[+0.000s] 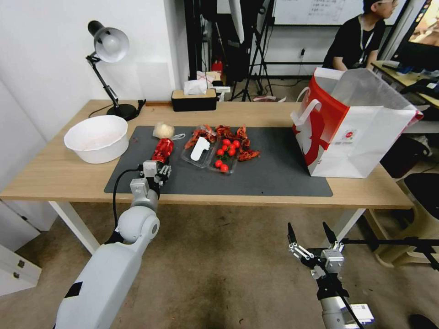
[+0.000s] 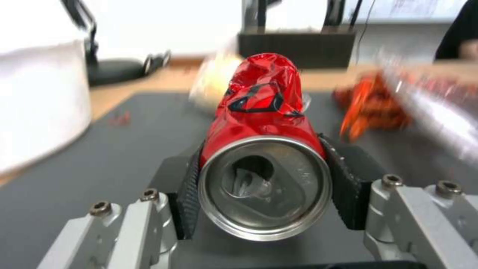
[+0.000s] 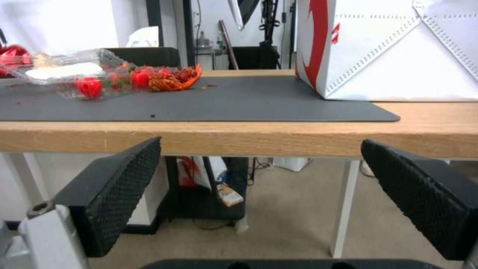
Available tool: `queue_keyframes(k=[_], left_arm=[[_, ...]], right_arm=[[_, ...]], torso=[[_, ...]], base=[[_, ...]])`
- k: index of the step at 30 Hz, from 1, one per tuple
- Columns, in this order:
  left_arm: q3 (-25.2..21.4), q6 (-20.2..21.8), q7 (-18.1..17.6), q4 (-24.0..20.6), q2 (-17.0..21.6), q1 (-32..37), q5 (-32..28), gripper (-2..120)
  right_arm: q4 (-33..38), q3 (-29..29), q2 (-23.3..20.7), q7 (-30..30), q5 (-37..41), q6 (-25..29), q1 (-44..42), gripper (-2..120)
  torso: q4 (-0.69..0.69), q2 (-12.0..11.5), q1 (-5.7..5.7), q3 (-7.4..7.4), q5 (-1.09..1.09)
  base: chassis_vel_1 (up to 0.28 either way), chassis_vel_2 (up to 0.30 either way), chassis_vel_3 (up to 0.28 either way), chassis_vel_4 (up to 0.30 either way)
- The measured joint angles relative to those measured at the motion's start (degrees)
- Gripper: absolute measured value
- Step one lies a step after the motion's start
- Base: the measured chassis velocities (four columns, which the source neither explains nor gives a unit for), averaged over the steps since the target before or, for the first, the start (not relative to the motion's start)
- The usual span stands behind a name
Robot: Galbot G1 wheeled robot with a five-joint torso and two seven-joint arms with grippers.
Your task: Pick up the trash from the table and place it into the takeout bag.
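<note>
Wooden table (image 1: 55,176), one takeout bag (image 1: 354,130), left gripper (image 1: 157,171) grasping one red drink can (image 1: 163,150), right gripper (image 1: 312,238) released.

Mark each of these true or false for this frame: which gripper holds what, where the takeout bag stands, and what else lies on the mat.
1. The left gripper has its fingers closed on the crushed red drink can. True.
2. The right gripper is over the mat, holding a cup. False: it hangs open and empty below the table's front edge.
3. The takeout bag stands upright and open at the right end of the mat. True.
4. The white bowl sits inside the bag. False: it stands on the bare wood at the table's left end.
5. A clear tray with small red fruits lies on the mat. True.
</note>
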Motion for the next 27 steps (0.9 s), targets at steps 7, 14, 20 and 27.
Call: queue_keyframes(k=[7,14,20,27], left_arm=[[-0.3,-2.5,1.6,-0.1,0.7,-1.6,-0.3,51],[-0.4,-2.7,2.2,-2.1,1.7,-3.2,0.1,51],[0.4,-4.2,6.4,-3.0,3.5,-9.2,-0.3,51],[3.7,-5.9,11.3,-1.6,5.6,-14.4,-2.9,51]], right_arm=[[0.0,-0.3,0.1,0.0,-0.2,-0.3,0.2,100],[0.1,-0.4,0.4,0.0,-0.4,-0.4,0.1,100],[0.5,-0.1,0.4,0.0,-0.4,-0.4,0.0,100],[0.8,0.0,0.5,0.0,-0.4,-0.4,0.0,100]], torso=[[0.01,0.0,0.0,0.0,-0.01],[0.02,0.0,0.0,0.0,0.0],[0.01,0.0,0.01,0.01,0.0],[0.01,0.0,0.01,0.01,0.0]], base=[[0.0,0.0,0.0,0.0],[0.0,0.0,0.0,0.0],[0.0,0.0,0.0,0.0],[0.0,0.0,0.0,0.0]])
